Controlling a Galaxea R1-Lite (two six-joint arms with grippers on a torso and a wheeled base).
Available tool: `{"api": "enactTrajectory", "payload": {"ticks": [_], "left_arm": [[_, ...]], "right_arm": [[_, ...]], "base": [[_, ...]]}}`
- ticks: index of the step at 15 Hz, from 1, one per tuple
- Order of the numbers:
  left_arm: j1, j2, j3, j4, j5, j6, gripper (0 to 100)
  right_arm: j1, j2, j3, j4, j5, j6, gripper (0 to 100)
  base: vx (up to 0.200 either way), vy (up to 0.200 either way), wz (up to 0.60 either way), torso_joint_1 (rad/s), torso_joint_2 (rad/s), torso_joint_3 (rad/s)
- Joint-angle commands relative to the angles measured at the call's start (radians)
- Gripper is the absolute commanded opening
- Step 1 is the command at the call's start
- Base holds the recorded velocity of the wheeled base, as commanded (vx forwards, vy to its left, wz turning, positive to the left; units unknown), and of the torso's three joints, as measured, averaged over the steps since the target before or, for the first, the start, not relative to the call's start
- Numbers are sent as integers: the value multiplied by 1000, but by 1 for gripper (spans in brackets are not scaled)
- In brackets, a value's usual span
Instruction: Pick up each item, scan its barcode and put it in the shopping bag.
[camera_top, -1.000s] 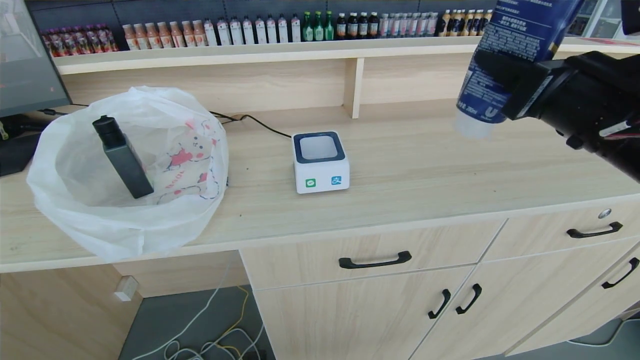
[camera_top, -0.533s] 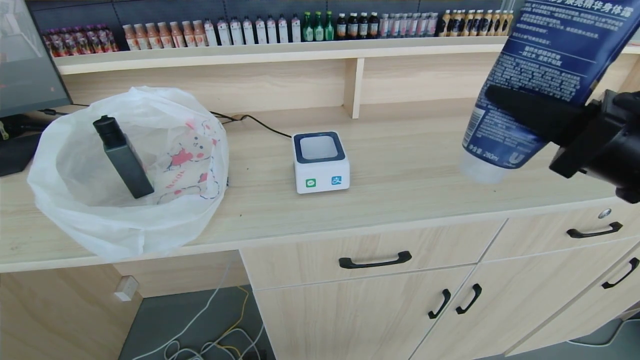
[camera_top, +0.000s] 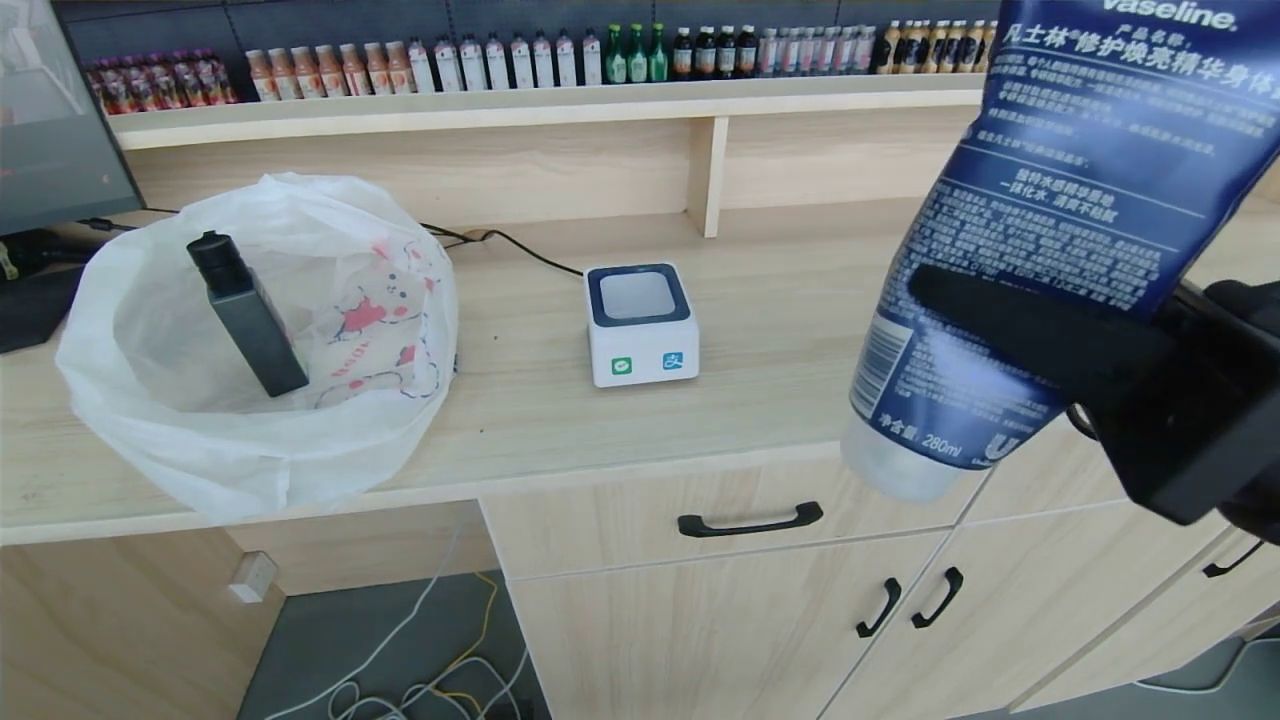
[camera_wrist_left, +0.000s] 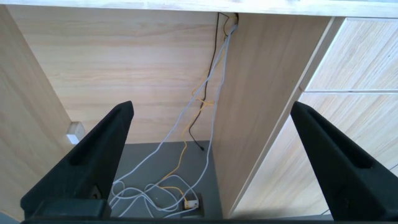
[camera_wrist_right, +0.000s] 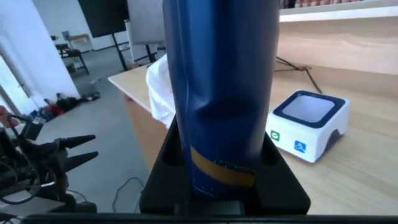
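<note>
My right gripper (camera_top: 1050, 335) is shut on a dark blue lotion tube (camera_top: 1060, 220), held cap-down high at the right, in front of the counter edge. In the right wrist view the tube (camera_wrist_right: 221, 81) stands between the black fingers (camera_wrist_right: 174, 149). The white scanner box (camera_top: 641, 324) sits mid-counter, left of the tube, and shows as scanner (camera_wrist_right: 309, 124) from the wrist. A white shopping bag (camera_top: 250, 340) lies open at the left with a dark bottle (camera_top: 245, 315) leaning inside. My left gripper (camera_wrist_left: 211, 155) is open, low under the counter over floor cables.
A black cable (camera_top: 510, 245) runs behind the scanner. A wooden divider (camera_top: 708, 175) stands at the counter's back under a shelf of bottles (camera_top: 600, 55). Drawers with black handles (camera_top: 750, 522) are below. A monitor (camera_top: 50, 120) is at the far left.
My right gripper has carried the tube down and to the left, closer to the camera, so it now looms larger and overlaps the counter's front edge. Bag, bottle and scanner stay put.
</note>
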Motion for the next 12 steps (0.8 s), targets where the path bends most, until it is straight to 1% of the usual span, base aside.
{"api": "enactTrajectory", "payload": {"ticks": [1,3,4,5,6,7,8,10,12], "left_arm": [[0,0,0,0,0,-1,100],[0,0,0,0,0,-1,100],[0,0,0,0,0,-1,100],[0,0,0,0,0,1,100],[0,0,0,0,0,-1,100],[0,0,0,0,0,-1,100],[0,0,0,0,0,-1,100],[0,0,0,0,0,-1,100],[0,0,0,0,0,-1,100]], "right_arm": [[64,67,6,-33,4,13,0],[84,96,44,-120,64,66,0],[87,124,73,-194,103,91,0],[89,170,110,-307,173,141,0],[89,205,141,-411,221,210,0],[89,248,164,-517,236,276,0],[89,285,168,-559,236,322,0],[87,286,177,-559,236,381,0],[92,286,153,-559,236,428,0]], "base": [[0,0,0,0,0,0],[0,0,0,0,0,0],[0,0,0,0,0,0],[0,0,0,0,0,0],[0,0,0,0,0,0],[0,0,0,0,0,0],[0,0,0,0,0,0],[0,0,0,0,0,0],[0,0,0,0,0,0]]}}
